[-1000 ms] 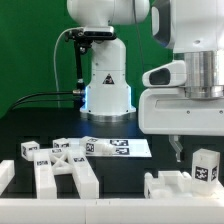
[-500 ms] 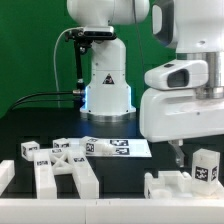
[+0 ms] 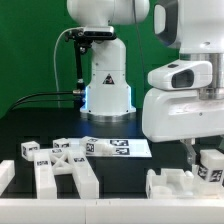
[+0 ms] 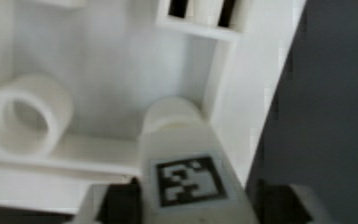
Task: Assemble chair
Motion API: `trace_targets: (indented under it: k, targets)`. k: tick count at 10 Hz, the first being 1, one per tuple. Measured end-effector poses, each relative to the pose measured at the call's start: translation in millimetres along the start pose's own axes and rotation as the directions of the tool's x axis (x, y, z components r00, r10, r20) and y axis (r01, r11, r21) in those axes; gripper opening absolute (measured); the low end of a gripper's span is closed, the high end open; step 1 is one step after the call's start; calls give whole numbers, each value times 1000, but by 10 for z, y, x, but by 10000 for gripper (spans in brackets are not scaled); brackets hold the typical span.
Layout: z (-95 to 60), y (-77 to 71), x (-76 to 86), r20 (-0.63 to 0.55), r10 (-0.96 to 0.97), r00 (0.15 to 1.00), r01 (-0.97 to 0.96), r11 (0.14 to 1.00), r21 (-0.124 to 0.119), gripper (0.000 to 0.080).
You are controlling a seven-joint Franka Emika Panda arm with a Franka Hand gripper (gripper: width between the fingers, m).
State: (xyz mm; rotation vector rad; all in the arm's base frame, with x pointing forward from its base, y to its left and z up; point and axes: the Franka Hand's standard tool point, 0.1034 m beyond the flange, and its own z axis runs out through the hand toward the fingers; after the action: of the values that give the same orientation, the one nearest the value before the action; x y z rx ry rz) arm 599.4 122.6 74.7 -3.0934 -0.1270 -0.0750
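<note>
Backdrop: green curtain behind, black counter (image 3: 30,125) below, the arm's white base standing at the back.

Far side: marker board (image 3: 118,147) lying flat toward the counter's rear edge.

Front-left corner: chair frame (image 3: 62,170), tagged and blocky, sitting untouched near that corner.

Front-right corner: a second white frame piece (image 3: 172,186) lies here, and in its corner stands the small tagged chair leg (image 3: 210,166).

Gripper: gripper (image 3: 197,157) is down at that leg now, close against it in the exterior view. In the wrist view the leg (image 4: 190,165) sits square between the two dark fingers (image 4: 114,203), its tag facing the camera.

Jaw state: fingers spread on either side of the leg; whether they already press it, I cannot tell.

Handling: looks like rigid, light plastic, smooth-faced, so likely a bit slippery. No give, little fragility.

Where to hold: the leg's flat opposite sides, low enough to stop it twisting.

Risk: a shallow pinch could let it tip against the frame piece it stands in.
</note>
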Motion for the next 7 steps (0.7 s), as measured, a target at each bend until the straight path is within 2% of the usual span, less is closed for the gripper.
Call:
trace_targets:
  k: [2, 3, 5, 7]
  targets:
    - [-16, -7, 30, -7, 236, 972, -236, 972, 2, 286]
    - [-17, -34, 33, -12, 405, 914, -405, 914, 3, 286]
    - [0, -102, 16, -10, 714, 700, -714, 700, 4, 286]
    - [9, -122, 49, 26, 890, 456, -890, 455, 30, 286]
